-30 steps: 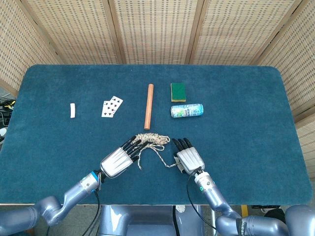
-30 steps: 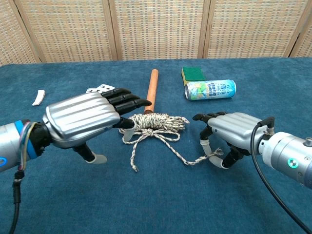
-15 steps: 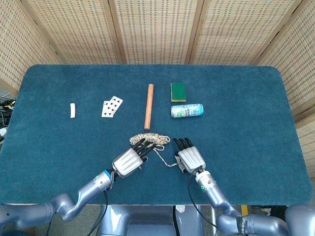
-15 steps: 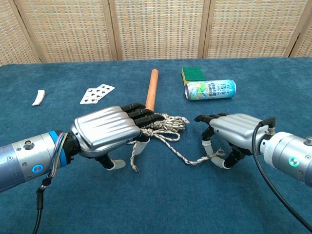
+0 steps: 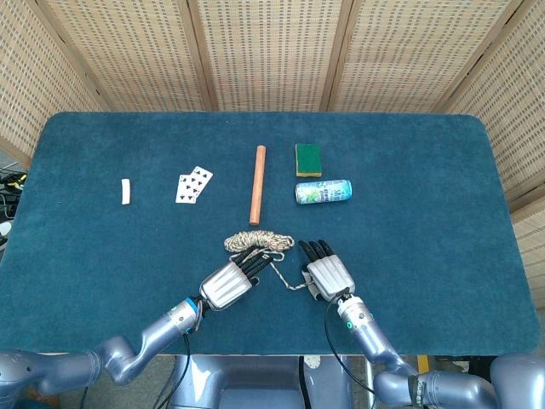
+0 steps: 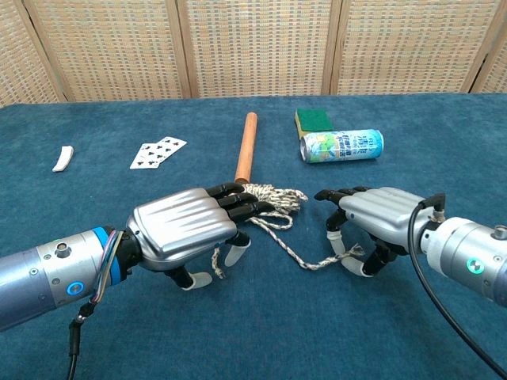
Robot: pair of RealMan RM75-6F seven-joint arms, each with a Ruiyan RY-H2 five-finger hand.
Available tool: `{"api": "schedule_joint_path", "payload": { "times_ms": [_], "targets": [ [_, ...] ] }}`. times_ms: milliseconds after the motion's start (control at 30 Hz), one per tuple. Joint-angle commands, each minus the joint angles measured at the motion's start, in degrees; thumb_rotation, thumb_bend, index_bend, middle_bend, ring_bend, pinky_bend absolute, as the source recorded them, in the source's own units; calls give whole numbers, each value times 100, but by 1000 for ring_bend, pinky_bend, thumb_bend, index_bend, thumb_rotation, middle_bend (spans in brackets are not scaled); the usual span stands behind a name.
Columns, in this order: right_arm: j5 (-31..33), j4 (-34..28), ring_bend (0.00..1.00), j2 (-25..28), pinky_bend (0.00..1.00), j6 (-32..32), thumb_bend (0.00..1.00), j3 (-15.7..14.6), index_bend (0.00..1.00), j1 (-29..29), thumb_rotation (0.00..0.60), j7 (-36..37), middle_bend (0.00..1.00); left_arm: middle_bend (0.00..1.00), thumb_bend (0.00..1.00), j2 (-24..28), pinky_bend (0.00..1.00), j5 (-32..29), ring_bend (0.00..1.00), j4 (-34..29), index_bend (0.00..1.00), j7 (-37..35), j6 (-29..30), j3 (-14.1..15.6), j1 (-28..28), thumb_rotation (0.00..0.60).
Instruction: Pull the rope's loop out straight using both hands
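Note:
A beige braided rope (image 5: 258, 242) lies bunched in a small coil on the blue table (image 5: 443, 256). One strand (image 6: 305, 257) runs from the coil to my right hand (image 6: 379, 219), which pinches its end between thumb and a finger. My left hand (image 6: 186, 229) lies palm down just left of the coil. Its dark fingertips (image 6: 253, 210) reach over the coil's near edge, and a short loose tail (image 6: 215, 267) hangs beside its thumb. The hand hides whether it grips any strand. In the head view, left hand (image 5: 228, 284) and right hand (image 5: 328, 274) flank the rope's near side.
A wooden dowel (image 5: 257, 184) lies just beyond the coil. Further right are a green sponge (image 5: 308, 158) and a can on its side (image 5: 324, 192). Playing cards (image 5: 193, 184) and a small white piece (image 5: 126, 191) lie to the left. Wicker screens stand behind the table.
My left hand has moved right, closer to the rope's near side, and its fingertips now cover the coil's near edge. The right hand has kept its place and its hold.

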Motion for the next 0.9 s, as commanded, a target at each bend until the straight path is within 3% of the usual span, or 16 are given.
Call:
{"api": "schedule_joint_path", "payload": {
  "times_ms": [33, 900],
  "targets": [
    [0, 15, 0, 1, 0, -1, 565, -6, 655, -2, 600, 16, 0, 0, 312, -31, 0, -41, 0, 22, 512, 17, -2, 8, -19, 600],
    [-19, 84, 0, 15, 0, -17, 565, -17, 656, 3, 600, 151, 0, 0, 366, -232, 0, -427, 0, 170, 555, 171, -54, 102, -151, 600]
  ]
}}
